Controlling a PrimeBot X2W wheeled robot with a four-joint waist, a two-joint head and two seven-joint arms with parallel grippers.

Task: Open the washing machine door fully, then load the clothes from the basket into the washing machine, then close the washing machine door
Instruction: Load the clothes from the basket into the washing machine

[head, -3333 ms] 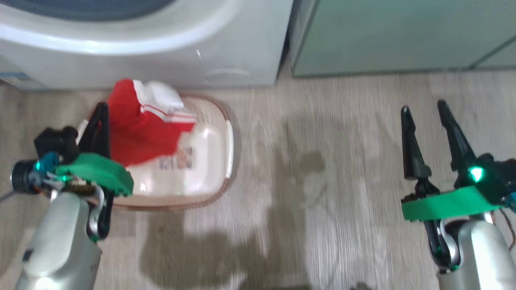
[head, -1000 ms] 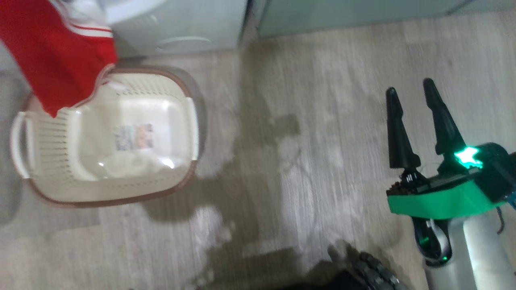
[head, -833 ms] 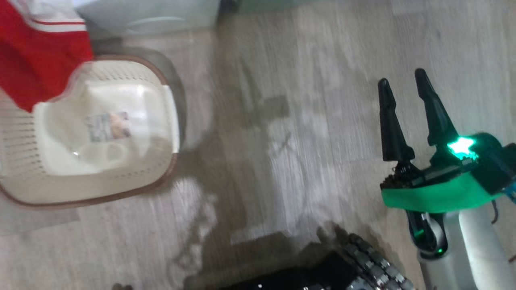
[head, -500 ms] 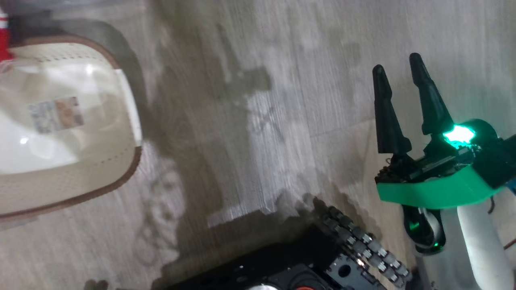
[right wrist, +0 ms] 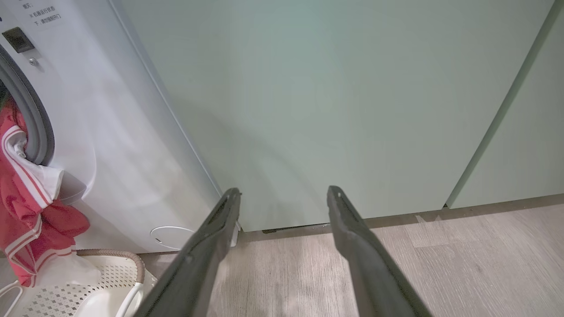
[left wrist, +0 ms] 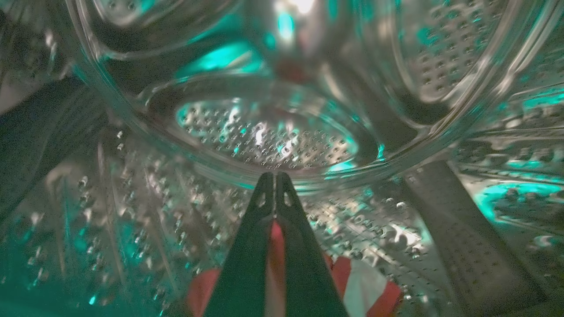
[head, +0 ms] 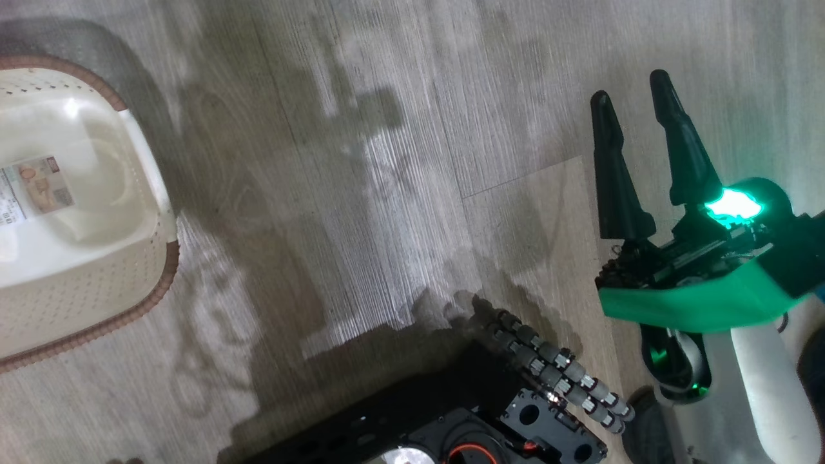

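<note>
Left gripper (left wrist: 274, 178), fingers pressed together, pinches the clothes (left wrist: 357, 286) inside the washing machine (right wrist: 110, 132) drum (left wrist: 264, 132); a tail hangs out over the basket (right wrist: 57, 297). Right gripper (head: 629, 87) stands spread, empty. Garment judged light, limp, snag-prone; grip bunched folds.

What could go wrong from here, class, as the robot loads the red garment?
1. Much of the clothes hangs over the grey rim of the washing machine toward the basket; released now, they might slide back out.
2. The left gripper, shut on the clothes inside the drum, could drag them out if withdrawn before opening.
</note>
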